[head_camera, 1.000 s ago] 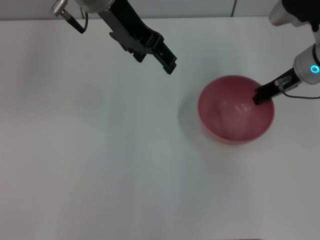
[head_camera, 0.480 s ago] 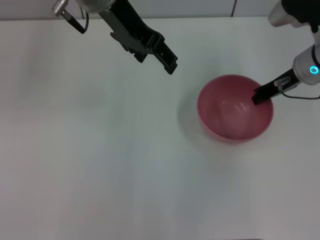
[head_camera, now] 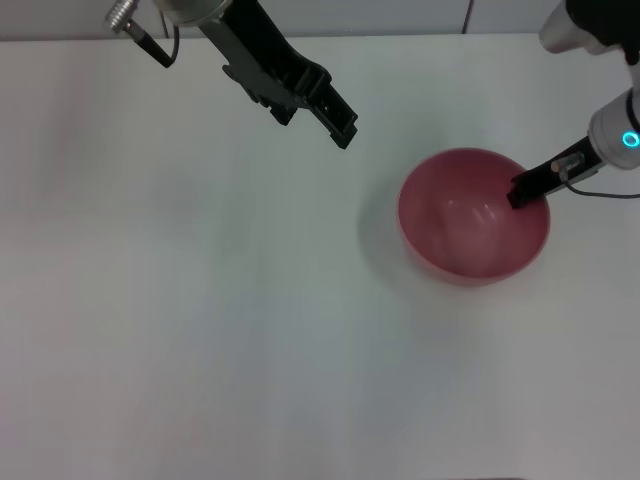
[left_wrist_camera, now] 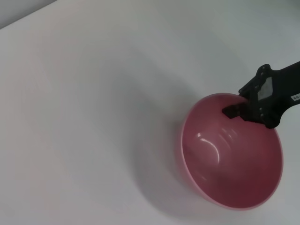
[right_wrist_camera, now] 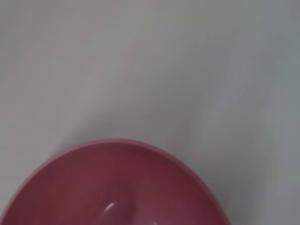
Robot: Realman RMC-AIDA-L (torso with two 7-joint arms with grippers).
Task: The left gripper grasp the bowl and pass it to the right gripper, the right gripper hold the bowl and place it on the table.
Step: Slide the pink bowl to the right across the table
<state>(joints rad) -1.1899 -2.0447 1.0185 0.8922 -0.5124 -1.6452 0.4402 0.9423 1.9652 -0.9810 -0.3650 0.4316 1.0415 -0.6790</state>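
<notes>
Bowl: I see the glossy pink bowl (head_camera: 473, 218) upright on the right half of the white tabletop (head_camera: 200, 330), mouth up, nothing inside but light glints. The left wrist view shows the bowl (left_wrist_camera: 232, 157) with a soft shadow spreading beside it on the tabletop (left_wrist_camera: 93, 93); whether its base fully touches the surface I cannot tell. The right wrist view shows only the bowl's rim and inner wall (right_wrist_camera: 117, 187) against the tabletop (right_wrist_camera: 164, 61).

Right tool: my right tool (head_camera: 522, 190) sits at the bowl's rim on the side toward the right arm, black tip reaching over the edge into the bowl. From the left wrist view the right tool (left_wrist_camera: 236, 108) has one finger inside the rim and the body outside, so I read it as clamped on the bowl's wall. The cyan ring light (head_camera: 630, 139) glows on the arm above.

Left tool: my left tool (head_camera: 335, 115) hangs over the far middle of the tabletop, well apart from the bowl, its two fingers parted and holding nothing.

Writing: there is a small pale label on the right tool's side in the left wrist view; I cannot read it. No brand or text on the bowl.
</notes>
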